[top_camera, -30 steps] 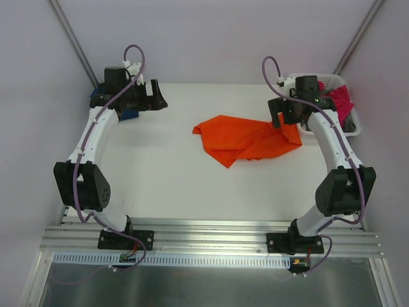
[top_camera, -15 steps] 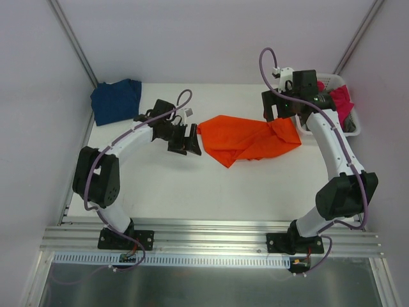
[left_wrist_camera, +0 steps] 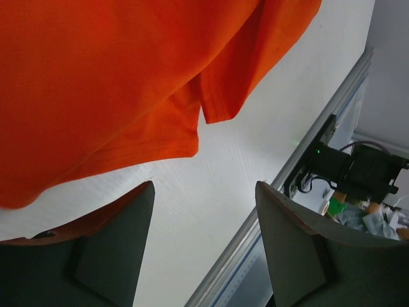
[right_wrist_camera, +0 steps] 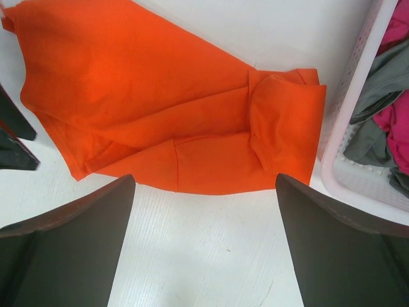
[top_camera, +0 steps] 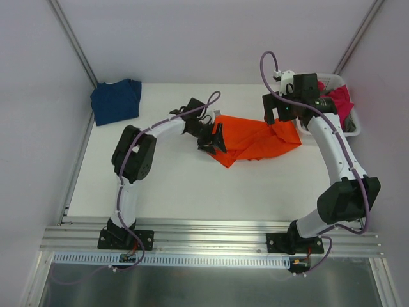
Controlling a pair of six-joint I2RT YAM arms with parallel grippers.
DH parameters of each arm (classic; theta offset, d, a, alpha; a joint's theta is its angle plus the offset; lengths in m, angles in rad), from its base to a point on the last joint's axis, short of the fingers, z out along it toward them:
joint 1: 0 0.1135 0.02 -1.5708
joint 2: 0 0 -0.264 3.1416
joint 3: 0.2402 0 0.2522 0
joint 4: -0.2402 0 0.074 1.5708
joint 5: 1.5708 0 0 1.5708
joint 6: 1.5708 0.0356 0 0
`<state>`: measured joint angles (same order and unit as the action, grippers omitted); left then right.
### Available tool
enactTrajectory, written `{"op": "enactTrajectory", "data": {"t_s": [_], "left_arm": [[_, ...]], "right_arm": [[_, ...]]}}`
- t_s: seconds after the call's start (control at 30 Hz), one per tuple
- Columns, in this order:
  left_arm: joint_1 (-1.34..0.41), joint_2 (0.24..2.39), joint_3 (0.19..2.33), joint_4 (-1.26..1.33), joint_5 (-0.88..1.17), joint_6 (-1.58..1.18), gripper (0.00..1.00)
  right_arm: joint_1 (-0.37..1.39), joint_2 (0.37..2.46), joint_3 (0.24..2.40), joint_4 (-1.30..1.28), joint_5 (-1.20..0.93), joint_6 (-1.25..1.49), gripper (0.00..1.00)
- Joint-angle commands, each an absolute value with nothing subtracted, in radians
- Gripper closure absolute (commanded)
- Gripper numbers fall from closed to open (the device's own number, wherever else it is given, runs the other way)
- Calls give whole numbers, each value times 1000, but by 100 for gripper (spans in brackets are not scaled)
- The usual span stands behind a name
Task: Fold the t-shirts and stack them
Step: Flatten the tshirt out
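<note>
orange shirt (top_camera: 255,142) lies bunched up mid-table | left gripper (top_camera: 215,140) partly open at its left edge | right gripper (top_camera: 278,114) spread wide above its right end | blue shirt (top_camera: 116,100) in far-left corner

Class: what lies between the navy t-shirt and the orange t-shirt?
Top view: bare table and the left arm stretched across it. Nothing else separates the navy t-shirt from the orange t-shirt.

left arm (top_camera: 163,128), right arm (top_camera: 335,150): white links | black joints | purple cables (top_camera: 261,64)
</note>
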<state>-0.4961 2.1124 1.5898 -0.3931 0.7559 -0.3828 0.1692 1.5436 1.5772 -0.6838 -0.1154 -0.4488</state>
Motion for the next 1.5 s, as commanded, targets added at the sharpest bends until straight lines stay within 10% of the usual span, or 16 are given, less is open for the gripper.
{"op": "enactTrajectory", "data": {"t_s": [0.0,1.47], "left_arm": [[-560,2161,1640,-350,834,-471,35],[-627,2241,1562,-229,830,-609,43]], "right_arm": [[175,1494,1560,-669,-107,-449,3],[175,1493,1572,-653,-97,-451,3]]}}
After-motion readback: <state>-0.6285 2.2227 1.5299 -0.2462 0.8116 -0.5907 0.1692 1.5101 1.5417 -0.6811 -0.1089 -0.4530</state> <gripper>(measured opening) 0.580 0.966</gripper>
